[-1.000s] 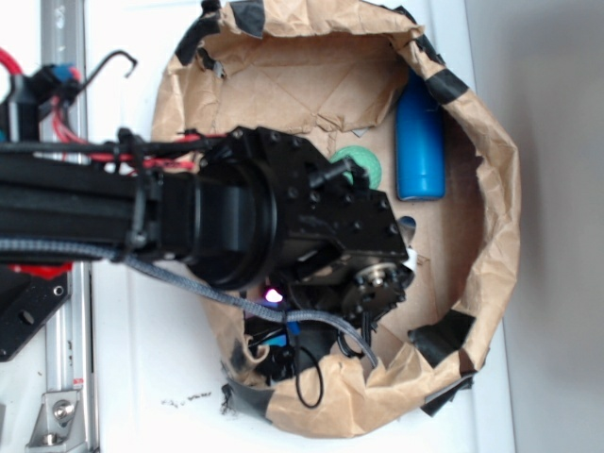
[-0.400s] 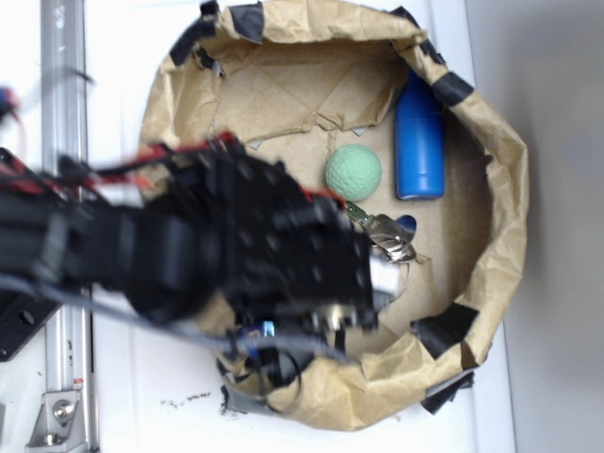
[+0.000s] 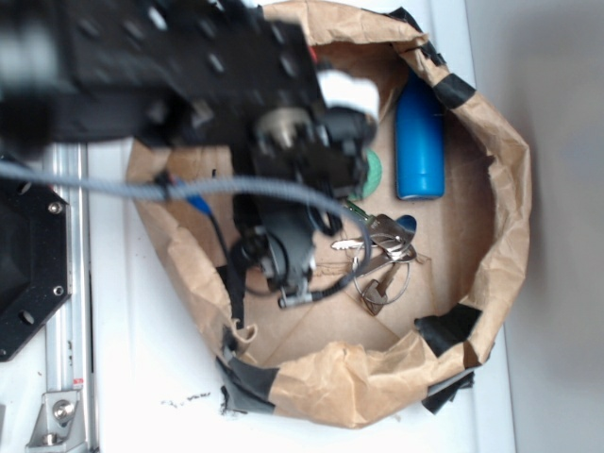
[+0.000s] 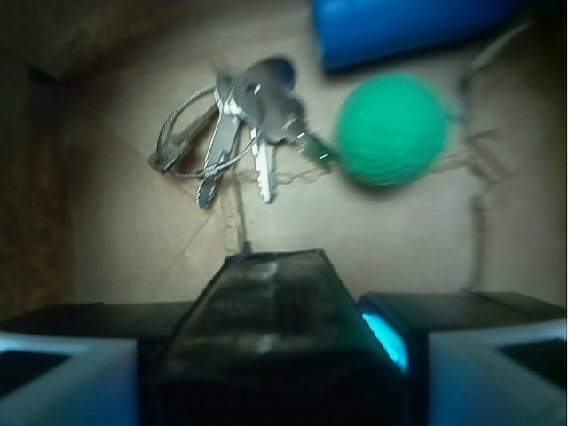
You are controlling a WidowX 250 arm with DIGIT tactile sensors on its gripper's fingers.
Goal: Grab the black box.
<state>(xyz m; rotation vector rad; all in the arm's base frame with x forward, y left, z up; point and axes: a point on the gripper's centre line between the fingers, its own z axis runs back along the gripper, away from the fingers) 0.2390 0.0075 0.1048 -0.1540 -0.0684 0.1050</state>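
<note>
Jaws clamping one black box [image 4: 271, 337]; on the bowl's floor, one green ball [image 4: 390, 130], one keyring [image 4: 235, 124]

Everything sits inside the paper bowl [image 3: 500, 236], which rests on the table. In the wrist view the box [image 4: 266, 302] is wedged in the gripper [image 4: 266, 377], a finger on each side. Ahead of it on the bowl's floor lie the keys [image 4: 240, 124], with the ball [image 4: 390, 129] just to their right, perhaps touching the key tag, though blur makes that hard to call. Beyond the ball, against the bowl's wall, lies the tube [image 4: 408, 27]. From outside, the arm hangs over the bowl's left half. The plate [image 3: 28, 264] and the rail [image 3: 66, 377] sit outside the bowl, to its left.
</note>
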